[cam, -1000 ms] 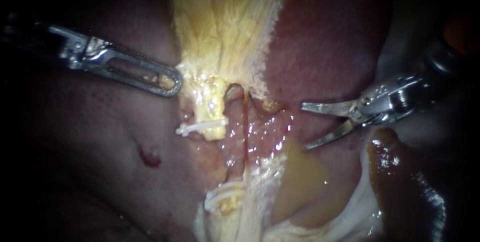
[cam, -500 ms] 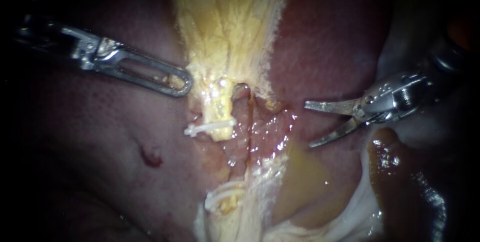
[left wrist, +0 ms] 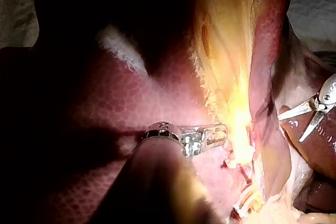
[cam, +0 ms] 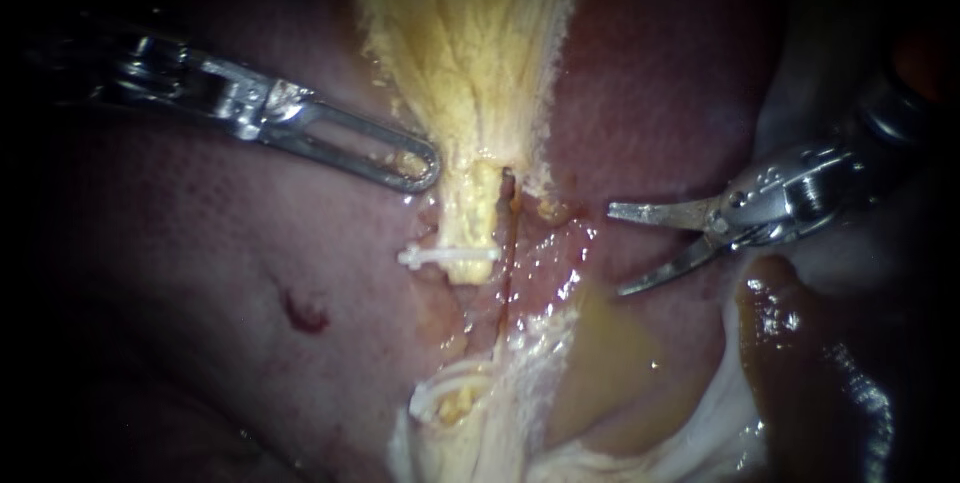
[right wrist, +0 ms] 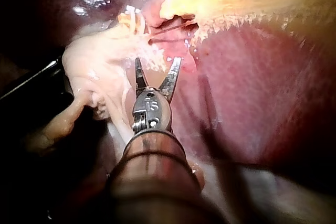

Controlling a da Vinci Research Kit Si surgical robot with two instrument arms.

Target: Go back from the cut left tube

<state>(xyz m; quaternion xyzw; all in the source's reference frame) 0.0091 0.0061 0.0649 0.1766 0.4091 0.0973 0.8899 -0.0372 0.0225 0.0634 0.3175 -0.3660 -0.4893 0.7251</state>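
Note:
The cut left tube shows as a yellow upper stump (cam: 470, 218) with a white clip (cam: 450, 256) across it, and a lower stump (cam: 445, 403) with white clips. Beside it a thin reddish tube (cam: 505, 243) runs uncut. My left instrument (cam: 405, 165) comes in from the left, its slotted jaws shut on yellow tissue at the base of the gallbladder (cam: 470, 43); its jaws (left wrist: 212, 135) touch the same yellow tissue in the left wrist view. My right instrument (cam: 615, 250) hangs to the right of the tubes, apart from them, blades open and empty (right wrist: 157, 62).
Liver (cam: 200, 273) fills the left, with a small red spot (cam: 300, 313) on it. A yellowish wet patch (cam: 600, 363) and a dark brown glossy mass (cam: 800, 363) lie under the right instrument. Pale tissue (right wrist: 100, 72) sits beside the blades.
My left instrument has moved to the right with the yellow tissue, carrying the clipped upper stump with it. The right instrument has drawn back slightly to the right, blades still open.

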